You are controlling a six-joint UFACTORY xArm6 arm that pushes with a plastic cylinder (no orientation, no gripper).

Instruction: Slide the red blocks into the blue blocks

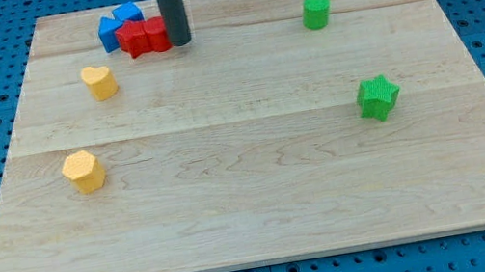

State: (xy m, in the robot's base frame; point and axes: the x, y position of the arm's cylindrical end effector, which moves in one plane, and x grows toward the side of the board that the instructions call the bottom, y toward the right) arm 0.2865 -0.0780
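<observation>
My tip (179,43) touches the red blocks' (144,36) right side; they press against the blue blocks (118,23) on the wooden tabletop (258,172); no claw shows.

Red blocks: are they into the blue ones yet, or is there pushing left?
Done: the red blocks sit pressed against the blue blocks in one cluster near the view's top left of the board. In hand: my tip is at the red blocks' right edge. Left: little, perhaps a closing nudge. The yellow and green blocks lie apart.
</observation>
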